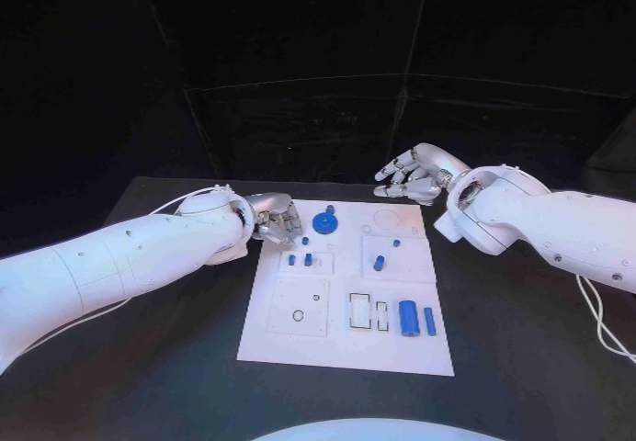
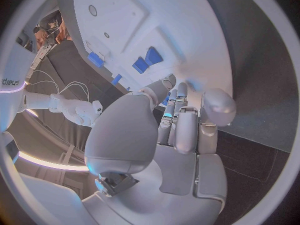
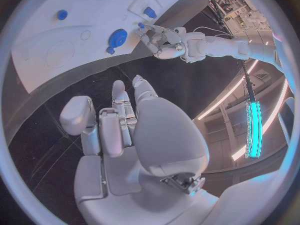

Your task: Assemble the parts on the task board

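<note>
While the white task board [image 1: 347, 344] lies in the middle of the black table [image 1: 159, 386], both silver hands work at its far end, leaving the near half and the table on either side open. The left hand [image 1: 273, 219] sits over the board's far-left corner, fingers curled toward small blue parts [image 1: 300, 260] beside a blue round gear-like part [image 1: 327, 223]; whether it pinches anything cannot be told. The right hand [image 1: 414, 175] hovers beyond the far-right corner, off the board, its fingers loosely bent and holding nothing. Two blue cylinders [image 1: 417, 319] lie side by side near the board's near-right edge, next to dark-outlined rectangular slots [image 1: 369, 311]. Another blue part [image 1: 380, 263] stands in the right panel. On the robot's arm in the left wrist view, only the letters "sharp" [image 2: 10, 81] can be read.
</note>
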`<state>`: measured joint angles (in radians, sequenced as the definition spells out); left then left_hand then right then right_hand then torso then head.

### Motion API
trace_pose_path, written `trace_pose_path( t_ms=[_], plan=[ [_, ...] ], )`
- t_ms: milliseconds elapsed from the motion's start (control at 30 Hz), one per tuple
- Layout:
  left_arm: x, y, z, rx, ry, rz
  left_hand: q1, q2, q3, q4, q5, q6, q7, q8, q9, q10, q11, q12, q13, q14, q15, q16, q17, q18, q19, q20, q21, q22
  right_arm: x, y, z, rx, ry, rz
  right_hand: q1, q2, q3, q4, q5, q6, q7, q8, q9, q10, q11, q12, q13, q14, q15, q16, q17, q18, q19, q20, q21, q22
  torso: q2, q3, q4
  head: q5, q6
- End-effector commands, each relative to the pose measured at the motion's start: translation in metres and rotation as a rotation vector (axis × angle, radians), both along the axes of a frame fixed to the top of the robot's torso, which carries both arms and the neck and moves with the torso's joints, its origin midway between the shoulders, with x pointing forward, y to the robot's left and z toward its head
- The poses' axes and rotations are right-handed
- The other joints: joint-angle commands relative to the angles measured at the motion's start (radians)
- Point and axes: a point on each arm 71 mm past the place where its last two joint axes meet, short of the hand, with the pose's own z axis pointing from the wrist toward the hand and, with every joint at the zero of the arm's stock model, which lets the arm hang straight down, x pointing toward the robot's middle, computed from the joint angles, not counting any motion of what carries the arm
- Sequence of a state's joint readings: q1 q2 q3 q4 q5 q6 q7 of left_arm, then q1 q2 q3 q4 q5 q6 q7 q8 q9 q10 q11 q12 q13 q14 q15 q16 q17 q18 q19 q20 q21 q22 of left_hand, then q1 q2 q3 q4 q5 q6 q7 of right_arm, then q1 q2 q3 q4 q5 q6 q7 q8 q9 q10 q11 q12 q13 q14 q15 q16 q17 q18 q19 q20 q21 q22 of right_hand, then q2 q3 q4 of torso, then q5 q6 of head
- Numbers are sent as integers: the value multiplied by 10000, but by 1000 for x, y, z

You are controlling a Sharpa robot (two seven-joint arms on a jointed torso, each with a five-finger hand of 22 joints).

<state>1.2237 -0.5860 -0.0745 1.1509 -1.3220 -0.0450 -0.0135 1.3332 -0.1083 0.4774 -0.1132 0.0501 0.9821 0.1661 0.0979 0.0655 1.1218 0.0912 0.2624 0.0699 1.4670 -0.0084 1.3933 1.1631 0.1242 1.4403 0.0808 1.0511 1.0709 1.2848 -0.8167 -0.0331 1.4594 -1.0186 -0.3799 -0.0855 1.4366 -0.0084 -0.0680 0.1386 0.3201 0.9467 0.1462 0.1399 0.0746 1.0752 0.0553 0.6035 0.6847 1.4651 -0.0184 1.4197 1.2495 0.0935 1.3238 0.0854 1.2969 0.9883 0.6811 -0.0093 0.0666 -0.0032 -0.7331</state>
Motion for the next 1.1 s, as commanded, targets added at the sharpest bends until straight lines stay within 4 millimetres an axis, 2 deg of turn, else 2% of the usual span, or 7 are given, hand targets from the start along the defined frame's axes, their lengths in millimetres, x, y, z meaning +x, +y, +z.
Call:
trace_pose_path(
  t_ms=[33, 267, 433, 567, 667, 833, 1100],
  plan=[
    [-1, 9, 2, -133, -24, 242, -11, 29, 40, -75, -22, 50, 30, -29, 18, -60, -9, -53, -11, 244, 78, -51, -11, -122, -19, 86, -11, -6, 0, -2, -4, -1471, 16, 442, 290, -73, 153, -11, -39, 286, 5, 44, -11, 21, 26, -1114, -1102, 420, -28, -64, -65, 171, 6, -24, -108, -77, -11, -7, 13, -28, 39],
    [-5, 32, 17, -2393, -724, 812, 262, 250, 359, -250, -21, 624, -11, 222, 106, 151, -63, 17, 37, 274, 38, 27, 121, -73, -73, 83, -137, -110, -8, -10, -15, -3281, -873, 635, 900, -252, 647, -152, -324, 989, -36, 2, -50, 388, 26, -2726, -2910, 452, -16, -83, -75, 148, 143, -5, -96, -4, -10, 15, -17, -104, 137],
    [-11, 44, 32, -5682, -873, 1539, 60, 250, 372, -172, -24, 693, -6, 217, 76, 245, -69, 42, 56, 112, 44, -228, -382, 76, -358, 97, -882, -771, -16, -16, -25, -4260, -1194, 842, 942, -420, 881, -123, -451, 1163, -67, -132, -70, 505, 66, -3298, -3634, 450, 8, -96, -99, 141, 173, 32, -97, 7, 1, -6, -16, -321, 193],
    [-18, 54, 41, -8721, -445, 2263, -243, 184, 210, -19, -21, 671, -7, 166, 37, 168, -51, 18, 57, -557, 82, -1188, -2119, 412, -1146, 139, -2718, -2365, -24, -18, -36, -4937, -1263, 1098, 898, -534, 951, -80, -502, 1182, -88, -214, -76, 422, 108, -3553, -3948, 444, 41, -112, -126, 140, 177, 60, -111, -13, -6, -22, -17, -523, 237],
    [-23, 62, 45, -10457, -43, 2728, -327, 192, 104, 30, -13, 659, 5, 135, 23, 129, -28, 29, 68, -885, 96, -1586, -2745, 540, -1551, 171, -3518, -3014, -30, -17, -45, -5275, -1240, 1264, 871, -604, 994, -49, -532, 1163, -68, -282, -80, 326, 155, -3721, -4159, 434, 80, -136, -169, 142, 167, 91, -131, -42, -13, -19, -6, -615, 261],
    [-30, 69, 48, -11764, 300, 3078, -383, 270, 32, 92, -13, 647, 22, 113, 17, 100, -18, 44, 77, -1095, 111, -1830, -3150, 575, -1716, 192, -3809, -3227, -34, -15, -54, -5547, -1223, 1426, 899, -675, 1128, -32, -588, 1054, -2, -448, -90, 264, 227, -3942, -4520, 395, 143, -280, -488, 122, 233, 148, -72, 66, 3, 1, 11, -659, 289],
    [-37, 69, 49, -12373, 584, 3215, -379, 306, -34, 100, -13, 555, 64, 50, 5, -25, 25, 22, 68, -1281, 144, -2035, -3503, 574, -1798, 219, -3951, -3316, -36, -12, -64, -5706, -1016, 1579, 893, -777, 1270, -19, -649, 964, 79, -625, -86, 193, 317, -4172, -4939, 393, 215, -310, -587, 124, 255, 218, -71, 51, 16, -16, 0, -626, 342]
  ],
)
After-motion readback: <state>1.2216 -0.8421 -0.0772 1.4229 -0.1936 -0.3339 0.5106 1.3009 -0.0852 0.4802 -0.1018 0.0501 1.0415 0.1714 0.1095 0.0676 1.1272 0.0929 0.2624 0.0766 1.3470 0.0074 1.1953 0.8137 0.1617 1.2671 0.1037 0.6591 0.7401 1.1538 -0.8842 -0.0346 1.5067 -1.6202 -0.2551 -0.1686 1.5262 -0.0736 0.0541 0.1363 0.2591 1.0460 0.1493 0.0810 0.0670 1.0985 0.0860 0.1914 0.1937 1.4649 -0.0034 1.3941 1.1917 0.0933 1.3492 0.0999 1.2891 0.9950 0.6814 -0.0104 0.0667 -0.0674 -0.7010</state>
